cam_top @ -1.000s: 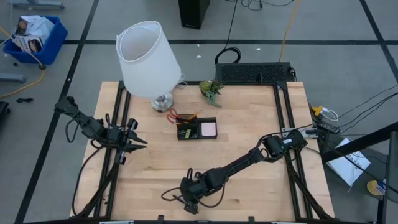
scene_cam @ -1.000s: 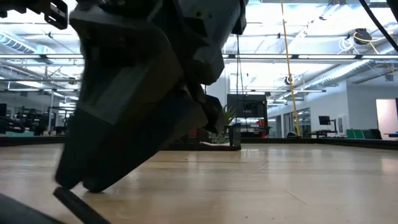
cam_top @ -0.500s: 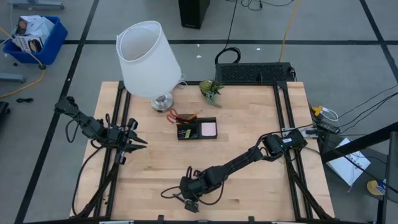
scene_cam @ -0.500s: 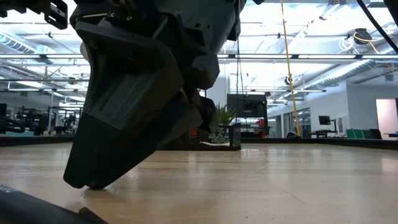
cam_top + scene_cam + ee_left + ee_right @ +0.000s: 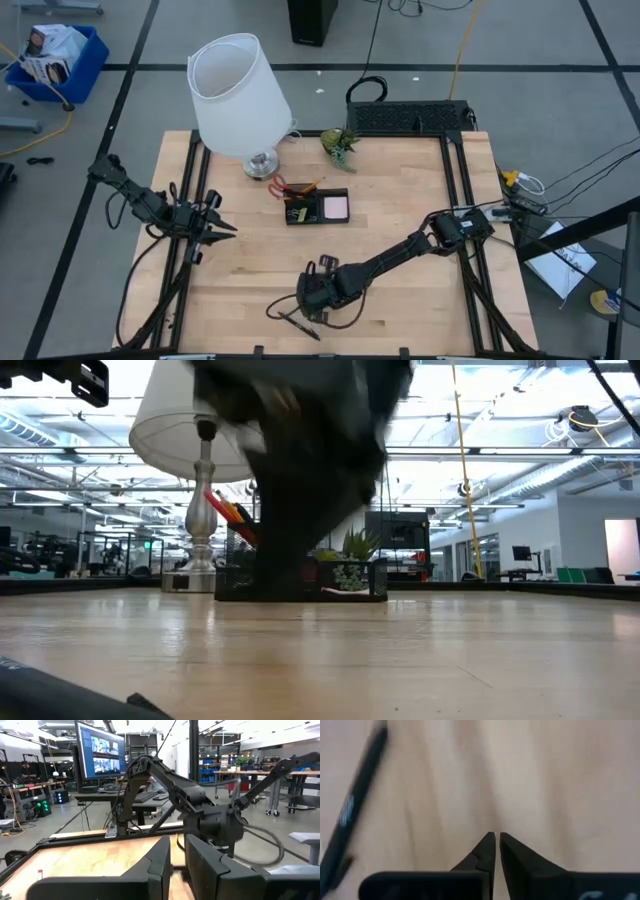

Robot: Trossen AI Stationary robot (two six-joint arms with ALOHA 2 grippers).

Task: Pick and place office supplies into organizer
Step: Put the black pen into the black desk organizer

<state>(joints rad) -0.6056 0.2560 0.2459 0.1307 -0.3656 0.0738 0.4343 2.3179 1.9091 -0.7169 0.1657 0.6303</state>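
Right claw [image 5: 495, 839] lifted, empty; pen [image 5: 355, 805] blurred.

White lampshade [image 5: 238, 92], pink sticky-note pad [image 5: 335, 207], black pen [image 5: 351, 815], pale wooden table [image 5: 400, 200].

A pen [image 5: 298, 324] lies on the table [image 5: 400, 220], well before the organizer [image 5: 317, 207].

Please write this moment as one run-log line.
right gripper: shut, empty, low over table | black pen: on table beside it | left gripper: waiting at left edge
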